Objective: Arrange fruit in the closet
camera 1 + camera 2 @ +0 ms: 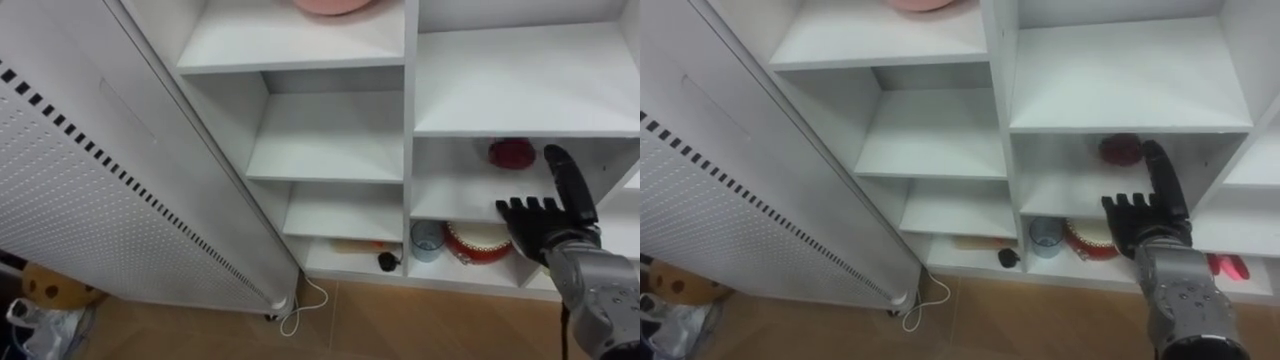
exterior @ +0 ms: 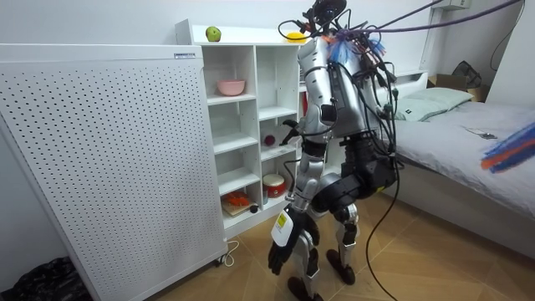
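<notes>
The red fruit (image 1: 511,153) sits on a shelf board (image 1: 450,200) in the right-hand column of the closet (image 1: 410,100), toward the back of its compartment. It is round, so there is no long axis to align with. It rests free; no hand touches it.

The right hand (image 1: 548,222) is positioned at the front edge of the same compartment. It is empty: one digit points straight up and the others reach loosely toward the shelf. The fruit lies up and to the left of the palm, farther into the compartment, near the raised digit's tip but apart from it. Any further contact would require a forward, leftward reach.

The left hand (image 2: 280,242) hangs low beside the leg, well apart from the closet. The right hand is therefore the nearer one.

Below the fruit's compartment stand a cup (image 1: 427,238) and a red round container (image 1: 478,243). A pink bowl (image 2: 231,87) occupies the left column, and a green fruit (image 2: 213,34) lies on the closet top.
</notes>
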You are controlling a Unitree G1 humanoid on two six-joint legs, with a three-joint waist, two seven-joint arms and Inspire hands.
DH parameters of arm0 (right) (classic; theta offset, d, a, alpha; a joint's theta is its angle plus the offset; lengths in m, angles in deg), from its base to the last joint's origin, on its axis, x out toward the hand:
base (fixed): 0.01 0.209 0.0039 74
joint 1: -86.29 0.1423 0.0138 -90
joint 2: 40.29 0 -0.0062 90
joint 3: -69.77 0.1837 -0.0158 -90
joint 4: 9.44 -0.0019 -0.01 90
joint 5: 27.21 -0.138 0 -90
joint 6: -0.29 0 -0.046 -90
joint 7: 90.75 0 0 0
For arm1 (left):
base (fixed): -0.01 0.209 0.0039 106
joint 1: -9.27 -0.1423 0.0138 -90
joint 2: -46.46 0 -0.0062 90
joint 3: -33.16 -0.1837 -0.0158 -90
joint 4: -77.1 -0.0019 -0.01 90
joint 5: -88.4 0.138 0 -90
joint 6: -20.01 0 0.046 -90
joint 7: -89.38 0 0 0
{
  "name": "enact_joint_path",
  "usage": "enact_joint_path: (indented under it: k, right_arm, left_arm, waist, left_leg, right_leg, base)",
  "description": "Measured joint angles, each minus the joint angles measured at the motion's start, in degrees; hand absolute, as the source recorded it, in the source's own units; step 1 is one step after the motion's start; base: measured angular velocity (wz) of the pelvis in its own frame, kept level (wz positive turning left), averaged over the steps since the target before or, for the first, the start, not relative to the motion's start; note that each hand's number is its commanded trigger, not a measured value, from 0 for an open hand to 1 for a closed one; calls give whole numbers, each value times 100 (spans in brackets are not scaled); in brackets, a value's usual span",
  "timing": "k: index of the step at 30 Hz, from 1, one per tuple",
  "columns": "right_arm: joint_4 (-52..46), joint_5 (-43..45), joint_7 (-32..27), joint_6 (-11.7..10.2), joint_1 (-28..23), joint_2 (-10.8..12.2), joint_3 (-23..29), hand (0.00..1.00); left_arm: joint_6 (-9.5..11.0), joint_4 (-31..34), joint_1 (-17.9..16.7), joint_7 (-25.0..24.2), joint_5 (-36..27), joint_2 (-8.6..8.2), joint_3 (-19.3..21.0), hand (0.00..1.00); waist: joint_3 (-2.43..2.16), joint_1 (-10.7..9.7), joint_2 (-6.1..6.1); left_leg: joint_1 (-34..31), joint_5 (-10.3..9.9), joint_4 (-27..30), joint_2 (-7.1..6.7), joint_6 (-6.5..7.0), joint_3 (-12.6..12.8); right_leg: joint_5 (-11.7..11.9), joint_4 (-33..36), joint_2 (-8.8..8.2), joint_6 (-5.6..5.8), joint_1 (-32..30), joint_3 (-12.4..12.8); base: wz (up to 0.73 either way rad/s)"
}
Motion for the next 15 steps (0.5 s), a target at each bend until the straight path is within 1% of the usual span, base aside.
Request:
enact_joint_path:
  k: [7,9,12,15]
  right_arm:
    - [3,-2,159,7,-18,-2,-5,0]
    - [6,0,237,50,-18,-2,1,0]
    - [7,3,246,78,-17,-3,1,0]
    - [123,27,368,139,-24,-2,-3,0]
  left_arm:
    - [30,6,-14,-3,3,0,0,0]
    - [30,4,-15,-7,0,0,0,0]
    - [31,5,-13,-9,0,0,1,0]
    - [27,-8,-17,-16,-2,0,0,0]
  waist:
    - [14,-70,-47]
    - [16,-140,-51]
    - [20,-182,-68]
    - [34,-242,-93]
  left_leg:
    - [36,1,-39,7,-1,18]
    - [41,-1,-52,9,2,4]
    - [64,-6,-79,1,10,16]
    - [108,-11,-82,-6,16,21]
  right_leg:
    - [0,-34,8,0,27,10]
    - [7,-77,12,11,53,6]
    - [12,-95,12,23,63,28]
    - [8,-111,15,36,101,36]
  base:
    - [-1]
    - [0]
    - [0]
    - [0]
